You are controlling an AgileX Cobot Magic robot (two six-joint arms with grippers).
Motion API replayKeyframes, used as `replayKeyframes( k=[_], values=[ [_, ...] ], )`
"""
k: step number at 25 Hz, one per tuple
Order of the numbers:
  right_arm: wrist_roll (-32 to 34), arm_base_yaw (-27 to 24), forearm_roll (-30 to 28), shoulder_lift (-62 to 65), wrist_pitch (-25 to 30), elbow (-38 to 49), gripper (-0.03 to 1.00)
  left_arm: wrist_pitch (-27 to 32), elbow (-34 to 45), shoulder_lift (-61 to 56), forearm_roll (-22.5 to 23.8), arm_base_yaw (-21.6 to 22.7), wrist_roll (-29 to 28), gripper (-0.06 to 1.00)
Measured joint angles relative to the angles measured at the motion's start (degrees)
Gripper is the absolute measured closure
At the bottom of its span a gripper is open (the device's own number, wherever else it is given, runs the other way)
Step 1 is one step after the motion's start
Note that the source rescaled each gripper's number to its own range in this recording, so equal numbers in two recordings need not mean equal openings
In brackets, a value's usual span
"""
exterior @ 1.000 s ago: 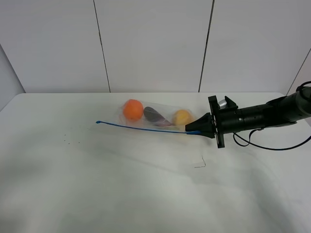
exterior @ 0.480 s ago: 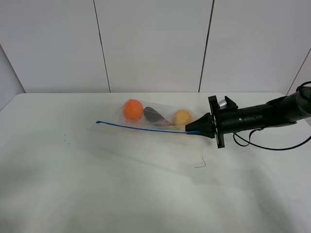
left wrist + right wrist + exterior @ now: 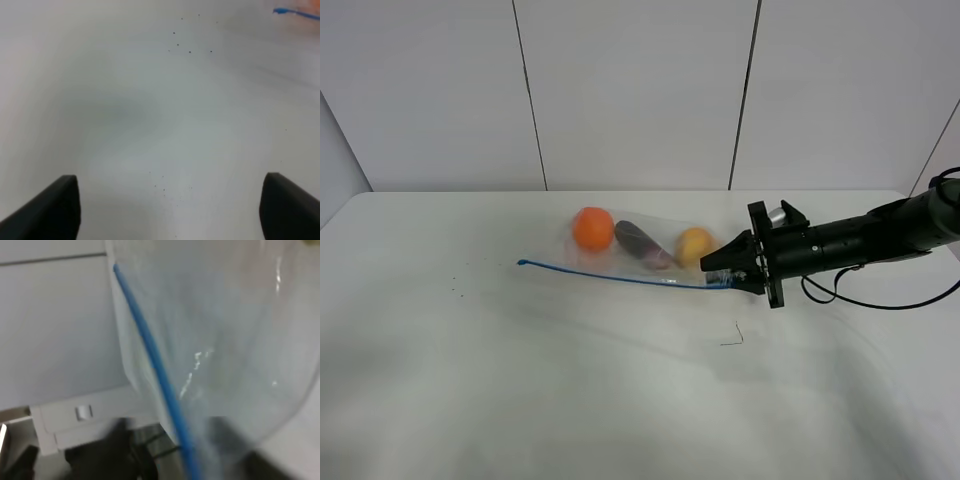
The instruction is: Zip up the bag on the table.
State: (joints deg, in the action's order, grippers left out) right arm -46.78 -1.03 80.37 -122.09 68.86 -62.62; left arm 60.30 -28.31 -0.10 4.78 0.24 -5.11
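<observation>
The clear bag [image 3: 640, 245] lies on the white table [image 3: 520, 390], holding an orange [image 3: 592, 228], a purple eggplant [image 3: 642, 242] and a yellow fruit [image 3: 694, 245]. Its blue zipper strip [image 3: 610, 275] runs along the near edge and sags above the table. My right gripper [image 3: 720, 270] is at the strip's right end, with the jaws apart around it. In the right wrist view the strip [image 3: 150, 355] and the clear film [image 3: 225, 340] fill the blurred picture. My left gripper [image 3: 170, 180] is open and empty over bare table, out of the high view. The strip's left tip [image 3: 282, 11] shows there.
A small dark mark [image 3: 732, 336] lies on the table in front of the right gripper. Tiny specks [image 3: 455, 292] lie at the left. A black cable [image 3: 880, 303] hangs under the right arm. Grey wall panels stand behind the table's far edge.
The right gripper's jaws have spread apart. The blue strip has begun to drop from a taut line to a slightly sagging curve above the table, and the bag has settled slightly.
</observation>
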Motion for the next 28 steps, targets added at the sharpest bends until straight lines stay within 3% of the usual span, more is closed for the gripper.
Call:
replayKeyframes(
  k=[2,5,7,13,17,23,28],
  values=[
    [0.49,0.00,-2.13,0.64,0.02,0.00,0.21,0.00,0.00,0.00,-0.04,0.00,0.20,-0.05],
    [3.29,-0.11,-7.75,2.70,-0.33,-1.69,0.07,0.00,0.00,0.00,-0.45,0.00,0.66,-0.05],
    [7.11,-0.17,-13.93,4.76,-1.75,-4.52,0.04,0.00,0.00,0.00,-0.57,0.00,0.83,-0.05],
    [24.01,0.19,-41.48,12.54,-6.82,-14.36,0.03,0.00,0.06,0.00,-0.63,0.00,0.85,-0.05],
    [31.99,0.19,-55.95,17.53,-7.34,-17.72,0.03,0.00,0.06,0.00,-0.69,0.00,0.85,-0.05],
    [38.14,0.19,-70.52,22.83,-0.52,-17.72,0.03,0.00,0.06,0.00,-0.75,0.00,1.28,-0.05],
    [40.97,0.19,-73.66,27.90,0.51,-17.72,0.03,0.00,0.06,0.00,-1.39,0.00,2.96,-0.05]
  ],
)
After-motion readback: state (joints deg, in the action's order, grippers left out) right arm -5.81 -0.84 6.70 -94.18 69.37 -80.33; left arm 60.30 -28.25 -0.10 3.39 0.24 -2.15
